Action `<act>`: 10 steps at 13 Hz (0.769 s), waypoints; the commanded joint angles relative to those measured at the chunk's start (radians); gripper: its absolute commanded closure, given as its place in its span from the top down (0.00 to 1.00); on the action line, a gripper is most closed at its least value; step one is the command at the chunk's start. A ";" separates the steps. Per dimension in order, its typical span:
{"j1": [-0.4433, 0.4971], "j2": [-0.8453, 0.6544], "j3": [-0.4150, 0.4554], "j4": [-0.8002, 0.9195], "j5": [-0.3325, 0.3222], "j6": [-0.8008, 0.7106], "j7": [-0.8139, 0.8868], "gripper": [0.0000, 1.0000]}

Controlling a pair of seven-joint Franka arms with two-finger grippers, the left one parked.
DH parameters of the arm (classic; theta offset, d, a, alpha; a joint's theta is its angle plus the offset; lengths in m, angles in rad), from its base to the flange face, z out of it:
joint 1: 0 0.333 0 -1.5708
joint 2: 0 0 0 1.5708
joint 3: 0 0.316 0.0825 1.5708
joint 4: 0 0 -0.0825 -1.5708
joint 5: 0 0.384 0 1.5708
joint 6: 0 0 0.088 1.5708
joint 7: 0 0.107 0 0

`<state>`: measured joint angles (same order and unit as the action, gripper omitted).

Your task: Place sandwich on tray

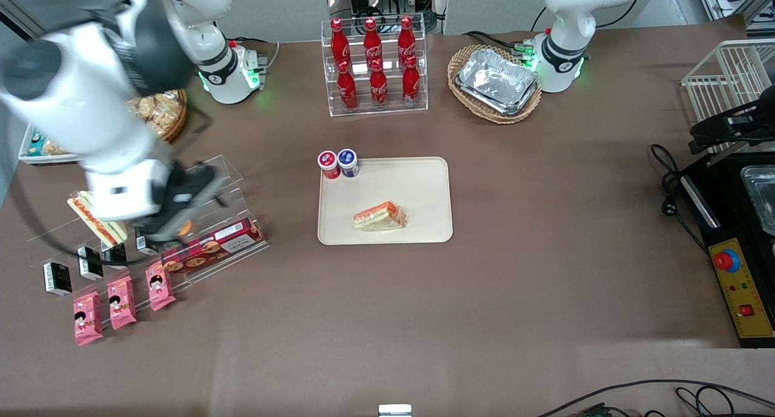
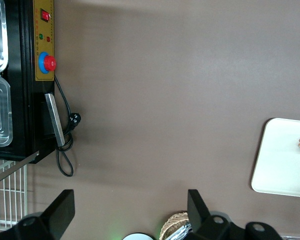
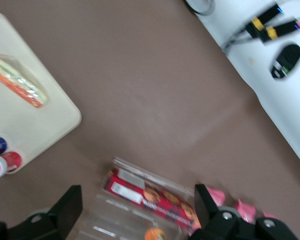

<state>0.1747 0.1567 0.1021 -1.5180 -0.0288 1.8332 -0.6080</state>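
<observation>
On the tray (image 1: pixel 424 181) w/ the low rim, mid table, lies the sandwich (image 1: pixel 380 216), flat on the part nearer the front cam. Two small cups (image 1: pixel 338 163) sit at the tray's corner. The gripper (image 1: pixel 175 214) hangs over the clear shelf (image 1: pixel 200 247) toward the working arm's end, well apart from the tray, fingers (image 3: pixel 70 210) spread apart & holding nothing. A 2nd wedge sandwich (image 1: pixel 97 220) rests on that shelf, just beside the gripper
</observation>
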 commanded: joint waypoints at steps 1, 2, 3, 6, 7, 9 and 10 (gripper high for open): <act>-0.174 -0.035 0.011 -0.025 0.020 -0.041 0.028 1.00; -0.228 -0.037 0.011 -0.025 0.020 -0.042 0.030 1.00; -0.274 -0.042 0.013 -0.025 0.021 -0.049 0.048 1.00; -0.349 -0.063 0.008 -0.025 0.021 -0.094 0.277 1.00; -0.365 -0.069 0.007 -0.024 0.021 -0.112 0.378 1.00; -0.374 -0.071 0.010 0.017 0.030 -0.162 0.579 1.00; -0.373 -0.065 0.007 0.050 0.056 -0.211 0.688 1.00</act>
<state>-0.1891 0.1054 0.0994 -1.5201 -0.0190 1.7182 -0.1616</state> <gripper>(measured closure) 0.000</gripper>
